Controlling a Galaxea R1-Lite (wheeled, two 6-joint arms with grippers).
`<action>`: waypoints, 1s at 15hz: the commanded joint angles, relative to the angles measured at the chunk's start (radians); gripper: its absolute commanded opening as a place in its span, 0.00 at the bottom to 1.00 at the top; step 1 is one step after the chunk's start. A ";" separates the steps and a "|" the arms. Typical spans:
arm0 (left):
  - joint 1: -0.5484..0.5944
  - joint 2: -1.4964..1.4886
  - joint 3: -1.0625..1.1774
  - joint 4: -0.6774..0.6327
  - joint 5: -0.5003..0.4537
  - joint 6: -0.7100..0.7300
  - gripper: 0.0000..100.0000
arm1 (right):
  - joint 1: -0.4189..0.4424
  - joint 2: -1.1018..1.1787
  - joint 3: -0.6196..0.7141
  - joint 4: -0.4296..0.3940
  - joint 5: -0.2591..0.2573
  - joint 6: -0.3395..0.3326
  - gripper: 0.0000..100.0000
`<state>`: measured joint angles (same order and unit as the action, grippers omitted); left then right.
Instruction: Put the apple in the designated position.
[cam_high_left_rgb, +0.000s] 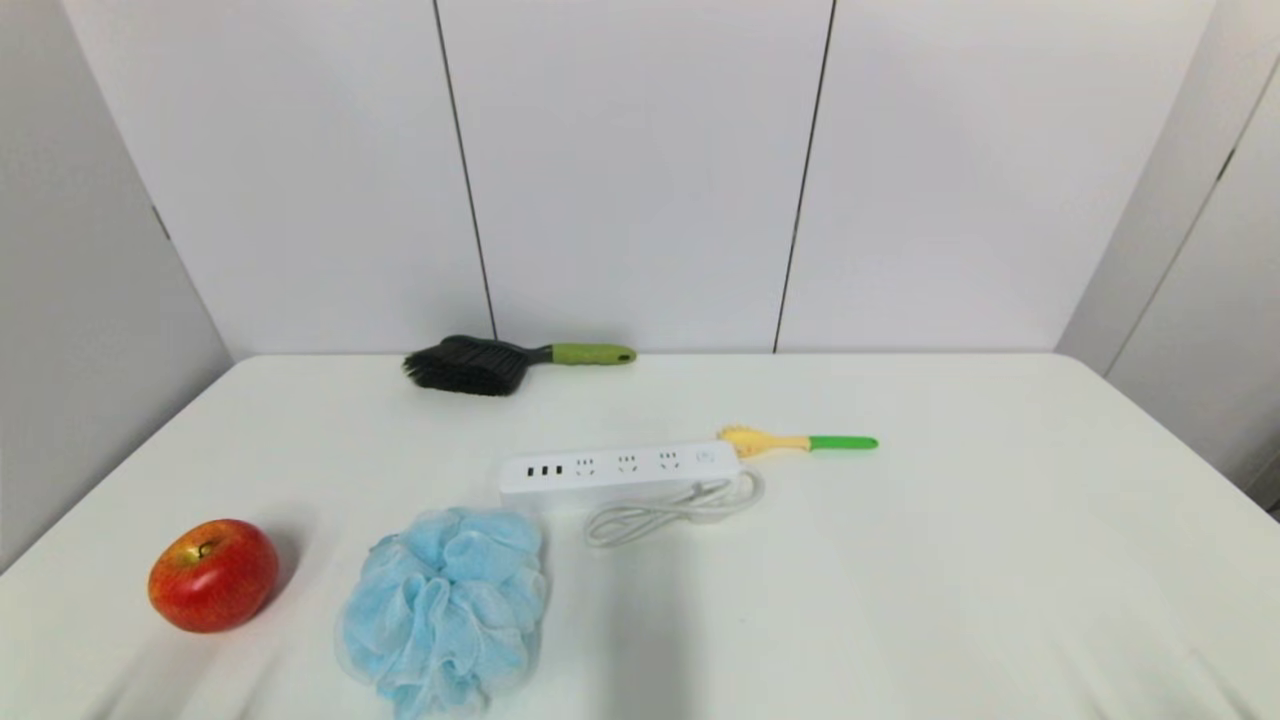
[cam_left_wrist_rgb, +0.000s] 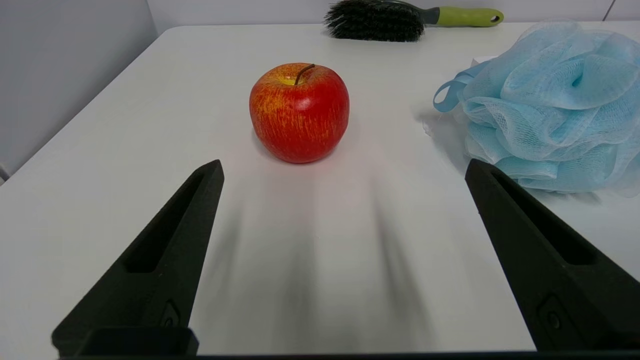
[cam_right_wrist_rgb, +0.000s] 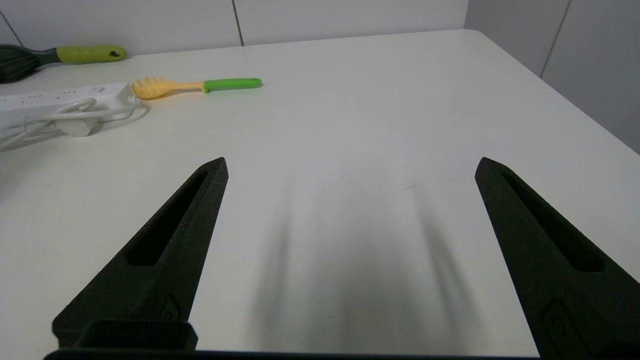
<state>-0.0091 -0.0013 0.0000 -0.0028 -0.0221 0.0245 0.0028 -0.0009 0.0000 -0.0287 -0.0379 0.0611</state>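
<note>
Nothing is done yet: my left gripper (cam_left_wrist_rgb: 342, 170), spread wide and empty, sits short of the apple (cam_left_wrist_rgb: 299, 112) beside the blue bath pouf (cam_left_wrist_rgb: 545, 105), while my right gripper (cam_right_wrist_rgb: 350, 167) idles equally wide.

The apple (cam_high_left_rgb: 213, 575) is glossy red with fine yellow streaks, a yellow-green patch at its brown stem. The bath pouf (cam_high_left_rgb: 445, 608) is pale blue mesh. The power strip (cam_high_left_rgb: 620, 468) and its coiled cord (cam_high_left_rgb: 672, 509) are white. The brush (cam_high_left_rgb: 515, 362) has black bristles and a lime-green handle. The pasta fork (cam_high_left_rgb: 797, 441) has a yellow head and bright green handle. The table (cam_high_left_rgb: 960, 560) is plain white. Each tool's fingers (cam_left_wrist_rgb: 165, 270) are matte black.
</note>
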 joint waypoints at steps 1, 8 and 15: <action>0.000 0.001 0.000 0.000 0.004 -0.005 1.00 | 0.000 0.001 0.012 0.000 0.000 0.000 1.00; 0.009 0.415 -0.137 -0.141 0.030 0.055 1.00 | 0.000 0.001 0.012 0.000 0.000 0.000 1.00; 0.037 0.909 -0.325 -0.218 0.033 0.054 1.00 | -0.001 0.001 0.012 0.000 0.000 0.000 1.00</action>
<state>0.0149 0.6483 -0.2251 -0.2053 0.0091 0.0779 0.0028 -0.0009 0.0000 -0.0287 -0.0374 0.0606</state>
